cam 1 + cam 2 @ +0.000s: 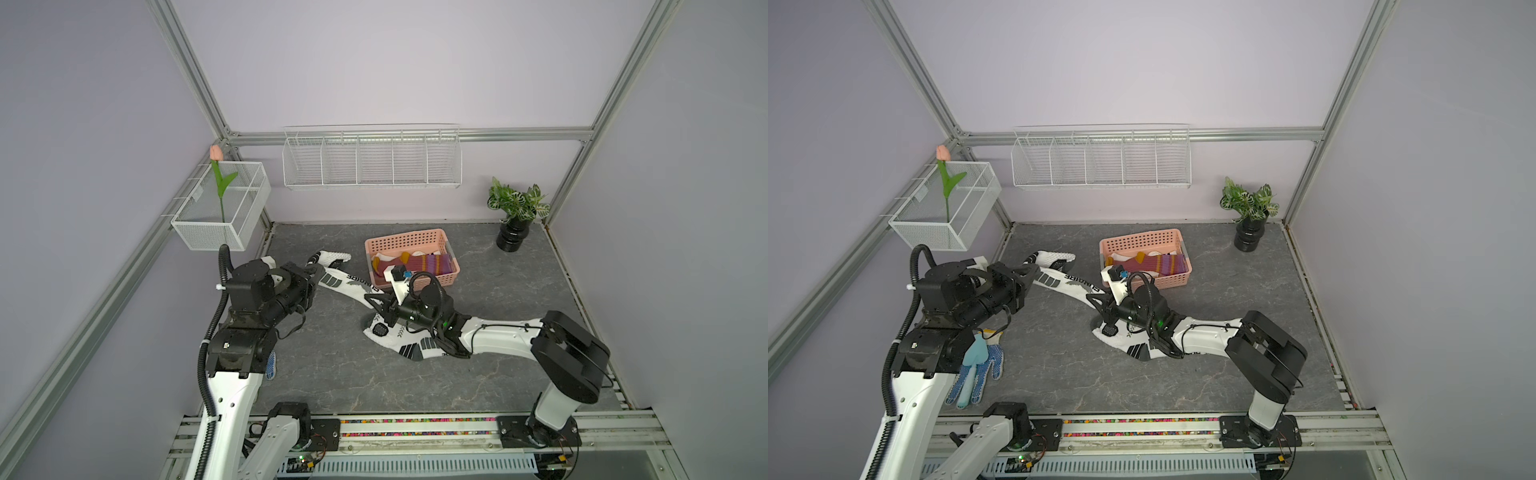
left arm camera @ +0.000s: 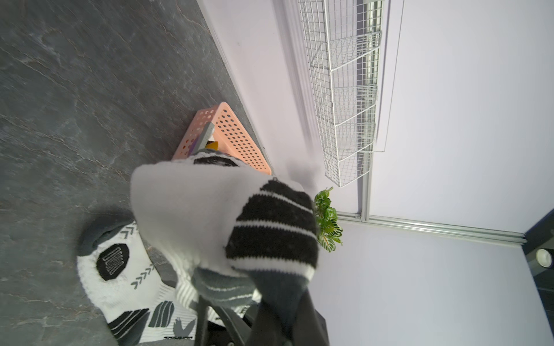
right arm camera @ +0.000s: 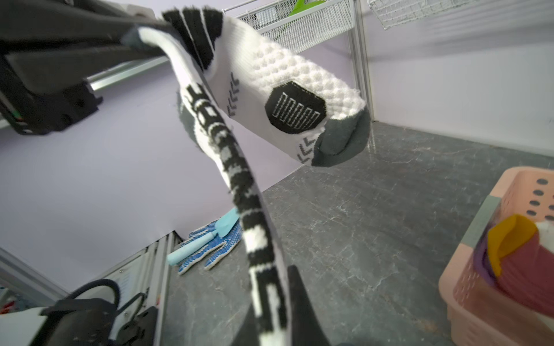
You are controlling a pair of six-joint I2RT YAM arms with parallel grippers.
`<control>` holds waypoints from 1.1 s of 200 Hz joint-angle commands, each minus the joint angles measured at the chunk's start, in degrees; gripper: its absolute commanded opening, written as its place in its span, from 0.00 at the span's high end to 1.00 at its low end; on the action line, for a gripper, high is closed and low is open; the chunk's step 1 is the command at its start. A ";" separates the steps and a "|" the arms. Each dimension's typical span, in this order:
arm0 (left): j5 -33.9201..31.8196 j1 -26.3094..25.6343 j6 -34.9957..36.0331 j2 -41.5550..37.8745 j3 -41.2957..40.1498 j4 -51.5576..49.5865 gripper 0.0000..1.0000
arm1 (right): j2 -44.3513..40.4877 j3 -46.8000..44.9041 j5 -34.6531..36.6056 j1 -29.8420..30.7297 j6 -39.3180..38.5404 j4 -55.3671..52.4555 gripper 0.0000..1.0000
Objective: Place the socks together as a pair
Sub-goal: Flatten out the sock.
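In both top views, the left hand (image 1: 312, 275) and the right hand (image 1: 374, 302) are each pinching one end of the held sports sock (image 1: 347, 283). It is hanging stretched between them above the bench (image 1: 332, 382). The second sports sock (image 1: 395, 338) is lying on the bench, partly under the right arm. I think a hard pull may be tugging the sock out of one pinch. The low right arm may also be dragging the second sports sock away. The pink basket (image 1: 409, 241) is sitting just beside, so a swing may be bumping it.

In the left wrist view, the held sports sock (image 2: 186, 203) is bunching up, so the grip may be catching only a little cloth.

In the right wrist view, the toe (image 3: 338, 140) is folding over, so the sock may be landing crumpled and not lined up.

In a top view, black letters (image 1: 1079, 283) are showing upside down. They look like "SUNAIRE", but I am not sure. Up close, they are too side-on to read.
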 commanded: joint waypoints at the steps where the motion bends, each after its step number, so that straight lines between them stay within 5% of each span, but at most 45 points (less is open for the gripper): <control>1: -8.11 -0.09 4.34 0.34 -1.27 -3.71 1.00 | -5.30 2.33 -0.06 1.82 0.12 -15.20 0.93; 28: -12.90 -0.09 5.91 -0.05 -4.95 -3.55 1.00 | -7.34 5.81 -0.10 3.72 1.29 -29.23 0.93; 72: -3.96 -0.09 5.75 1.76 -11.00 3.54 0.91 | -8.93 5.90 10.27 4.48 -3.46 -37.98 0.93; 125: -3.05 0.09 8.94 2.32 -12.67 3.85 0.55 | -2.63 14.73 23.20 4.25 -24.82 -44.48 0.93; 169: -4.30 4.48 9.16 1.13 -13.67 3.87 0.51 | 5.67 24.86 30.55 3.63 -47.44 -36.82 0.93; 220: -6.82 9.11 12.67 0.57 -9.16 0.31 0.51 | 12.05 44.21 25.02 3.38 -62.33 -31.57 0.93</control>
